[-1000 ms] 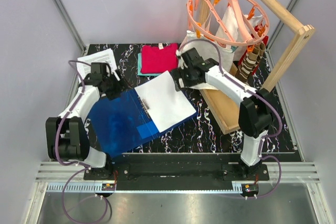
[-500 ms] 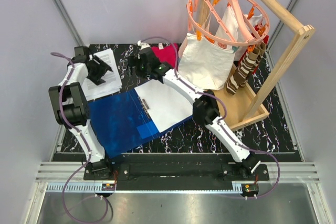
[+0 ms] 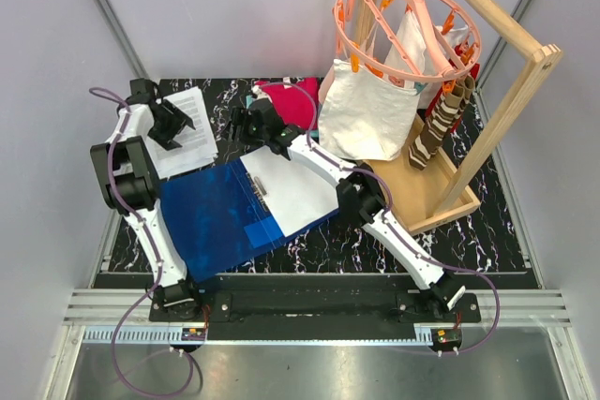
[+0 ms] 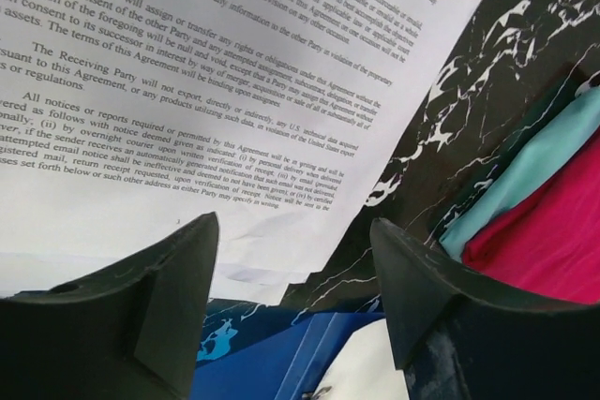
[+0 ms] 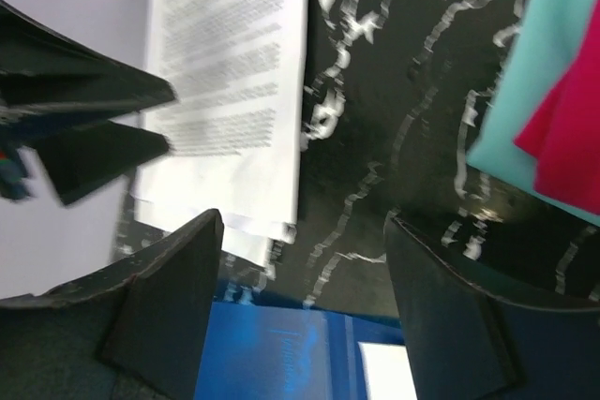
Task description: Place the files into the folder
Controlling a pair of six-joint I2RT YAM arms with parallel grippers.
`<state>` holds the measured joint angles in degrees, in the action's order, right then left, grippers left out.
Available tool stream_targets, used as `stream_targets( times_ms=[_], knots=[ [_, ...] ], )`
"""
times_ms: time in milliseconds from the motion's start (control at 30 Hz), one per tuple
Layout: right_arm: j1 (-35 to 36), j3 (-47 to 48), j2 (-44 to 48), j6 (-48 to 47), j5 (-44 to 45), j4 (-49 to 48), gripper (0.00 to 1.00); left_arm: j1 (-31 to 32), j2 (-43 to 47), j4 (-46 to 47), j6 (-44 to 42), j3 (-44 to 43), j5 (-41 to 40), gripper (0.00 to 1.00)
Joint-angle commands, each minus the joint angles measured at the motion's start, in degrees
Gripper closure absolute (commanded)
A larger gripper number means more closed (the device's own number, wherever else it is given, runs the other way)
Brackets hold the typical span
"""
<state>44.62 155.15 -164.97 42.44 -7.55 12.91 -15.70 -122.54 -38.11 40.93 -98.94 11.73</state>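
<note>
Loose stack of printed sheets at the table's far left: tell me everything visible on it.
The stack of sheets is white paper printed with dense small black paragraphs of agreement text. It holds several sheets, with edges slightly fanned at the near corner. It lies flat on the black marbled table, skewed to its edges. Its near edge reaches the blue folder; whether they overlap is unclear. The left gripper hangs above it, fingers open, gripping nothing.

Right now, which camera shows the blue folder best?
The top external view: almost the whole folder lies open there, a white sheet on its right half. The left wrist view catches only a blue corner at its bottom edge, and the right wrist view a blurred blue strip.
</note>
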Motion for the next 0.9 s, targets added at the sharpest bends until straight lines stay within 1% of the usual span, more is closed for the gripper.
stream_targets(
  times_ms=[0,33,67,100,167,200,233,267,300,333,367,400,467,500,533,567,600,667,700,833,867],
  knots=[
    [-0.6,-2.3,9.3,-7.2,2.0,6.9,0.17,5.7,4.2,-1.4,-10.5,-3.0,-10.9,0.28],
    [-0.8,-3.1,11.1,-8.5,3.1,11.5,0.15,6.8,3.9,-3.1,-12.0,-4.7,-14.4,0.27],
    [-0.9,-4.4,13.1,-10.7,3.2,13.0,0.13,8.0,2.8,-4.2,-12.1,-5.6,-19.6,0.26],
    [-1.2,-7.7,17.6,-11.7,3.1,15.3,0.09,9.7,1.9,-6.9,-11.6,-6.8,-21.6,0.26],
    [-2.0,-12.0,22.7,-14.2,3.7,16.7,0.06,11.1,-1.1,-9.3,-11.3,-11.3,-23.6,0.26],
    [-2.3,-15.9,27.8,-15.3,4.3,18.4,0.05,12.8,-2.0,-10.7,-11.7,-12.6,-24.5,0.26],
    [-2.9,-17.8,30.4,-17.5,4.5,18.8,0.02,13.7,-2.7,-11.2,-12.0,-14.8,-26.0,0.27],
    [-3.0,-19.9,32.8,-18.7,4.8,19.2,0.01,14.5,-3.6,-11.3,-12.1,-15.3,-29.0,0.27],
    [-3.4,-24.2,37.9,-19.7,5.0,19.2,0.01,15.4,-4.1,-11.1,-12.4,-15.8,-29.5,0.27],
    [-4.3,-26.3,40.4,-21.3,4.0,19.2,0.00,15.4,-4.6,-11.1,-12.9,-17.0,-30.4,0.27],
    [-4.6,-28.2,42.9,-21.8,3.4,18.9,0.00,16.7,-5.9,-11.2,-13.2,-17.4,-30.4,0.27],
    [-5.1,-32.4,47.5,-22.1,2.4,18.2,0.00,16.8,-6.6,-11.8,-13.3,-18.1,-30.4,0.28],
    [-6.3,-36.9,52.2,-23.4,0.8,16.7,0.00,17.0,-8.1,-12.5,-13.3,-18.7,-30.3,0.31],
    [-6.6,-42.4,57.0,-23.6,-0.1,14.0,0.00,17.1,-8.6,-12.7,-13.9,-18.8,-30.0,0.32],
    [-7.0,-45.3,59.4,-23.6,-0.7,12.2,0.00,17.3,-9.4,-13.0,-14.1,-18.8,-29.6,0.32],
    [-7.9,-50.9,63.7,-23.5,-1.6,10.5,0.00,17.6,-9.6,-13.4,-14.2,-18.8,-29.7,0.32],
    [-8.3,-53.3,65.5,-23.3,-3.2,6.9,0.00,17.9,-9.9,-13.5,-14.5,-18.8,-30.0,0.32],
    [-9.9,-59.1,68.6,-21.7,-4.5,4.2,0.00,18.1,-10.5,-13.9,-14.4,-18.7,-30.5,0.31],
    [-10.3,-60.5,70.7,-21.3,-5.7,2.6,0.00,18.2,-10.5,-14.1,-14.0,-18.3,-30.4,0.30],
    [-11.3,-64.5,72.7,-21.2,-6.2,1.7,0.00,18.2,-10.4,-14.6,-13.6,-17.0,-29.7,0.31],
    [-11.4,-65.5,72.6,-21.1,-6.5,1.5,0.00,18.1,-10.4,-14.5,-13.6,-16.7,-29.4,0.33]
  ],
)
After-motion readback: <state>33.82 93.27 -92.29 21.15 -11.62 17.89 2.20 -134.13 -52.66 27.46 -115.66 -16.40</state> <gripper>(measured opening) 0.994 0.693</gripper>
